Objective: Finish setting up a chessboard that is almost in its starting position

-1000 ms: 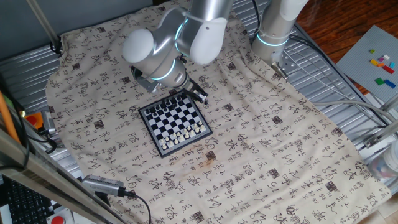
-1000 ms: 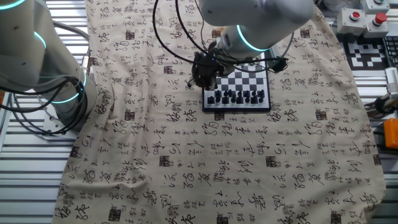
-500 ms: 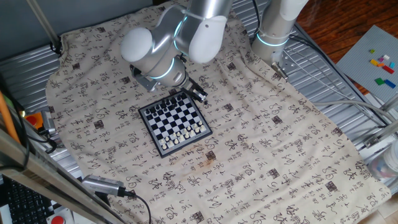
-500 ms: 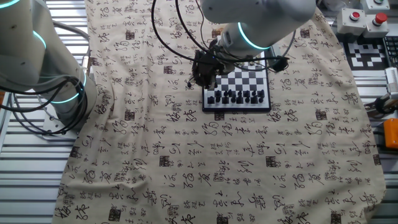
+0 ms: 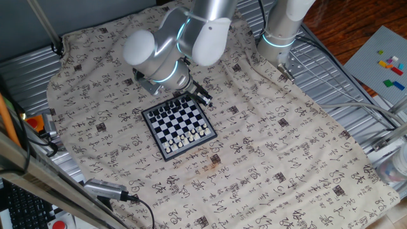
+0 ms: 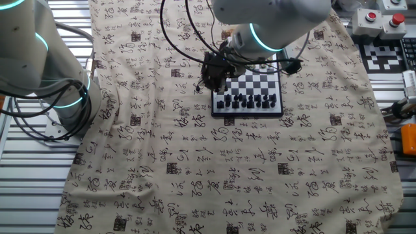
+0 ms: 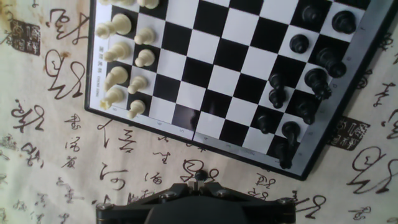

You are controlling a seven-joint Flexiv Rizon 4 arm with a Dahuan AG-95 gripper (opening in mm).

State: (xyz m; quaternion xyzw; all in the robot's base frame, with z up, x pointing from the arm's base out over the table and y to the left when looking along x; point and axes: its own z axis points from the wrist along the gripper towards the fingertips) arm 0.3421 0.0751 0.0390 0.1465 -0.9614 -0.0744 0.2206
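Hardly anything has shifted over the last second: the arm [image 5: 159, 54] has drifted a touch to the side in one fixed view, while the chessboard [image 5: 179, 126] and its men lie as before. The board rests flat on the calligraphy-printed cloth [image 5: 273, 152], near the middle of the table. The gripper [image 6: 211, 73] hangs off the board, over the cloth just beside one of its side edges, close to the corner at the black end. In the hand view the gripper's two fingers meet at the bottom of the picture with a small black piece at their tips, and the board's rim [image 7: 205, 140] a little beyond them. From that camera the white pieces [image 7: 124, 56] stand in two files at the left end and the black pieces [image 7: 305, 74] cluster at the right end, with open squares between the two camps. One black man sits right at the near corner by the rim; whether it stands square I cannot tell.
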